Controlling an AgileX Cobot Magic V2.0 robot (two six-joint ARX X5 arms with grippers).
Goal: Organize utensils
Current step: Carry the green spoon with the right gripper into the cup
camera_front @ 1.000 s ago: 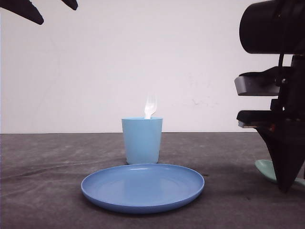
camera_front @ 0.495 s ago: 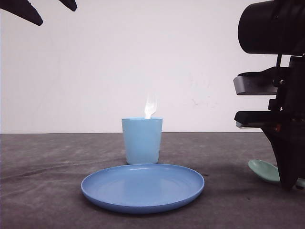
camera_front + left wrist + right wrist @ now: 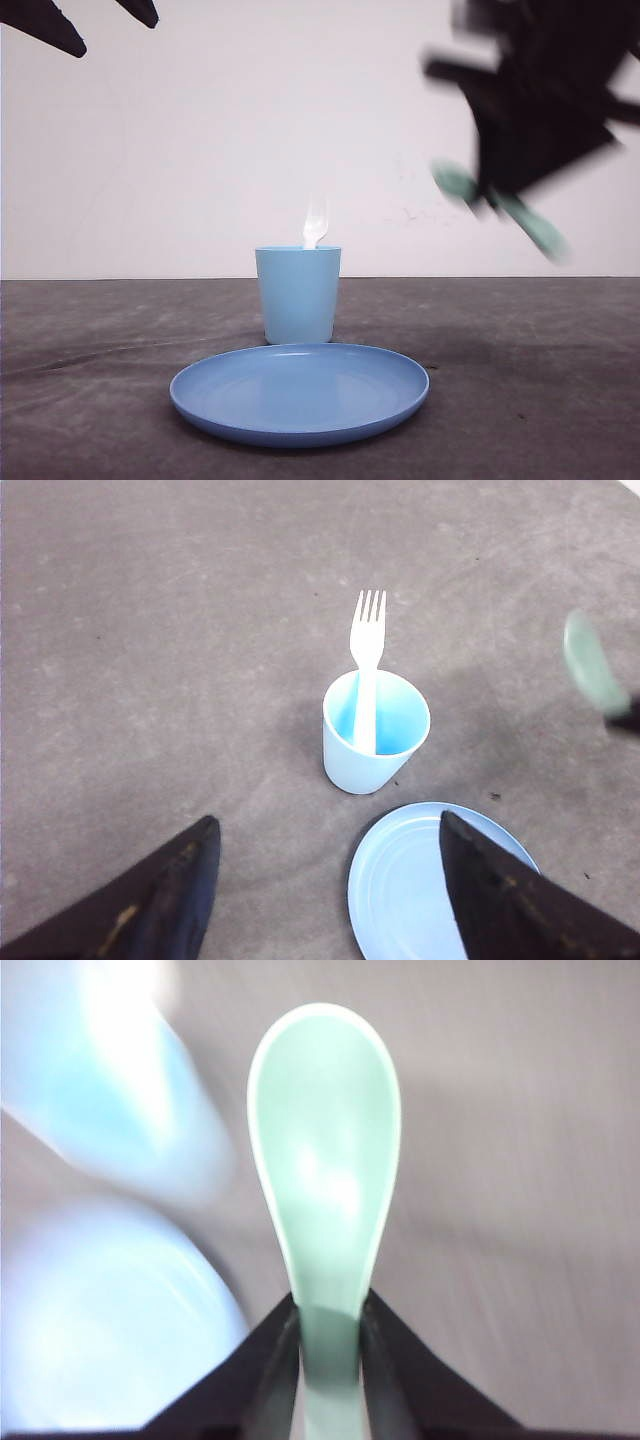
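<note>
Spoon (image 3: 325,1190) sat clamped by its handle in my right end effector (image 3: 328,1345); swinging fast, it could slip before reaching the cup (image 3: 298,294).

The right pincer (image 3: 490,195) and its mint spoon (image 3: 455,182) are smeared by blur in the front view. The fork's (image 3: 316,222) handle hides inside the cup (image 3: 298,295). The left pincer (image 3: 325,880) is cut off by the edge.
</note>
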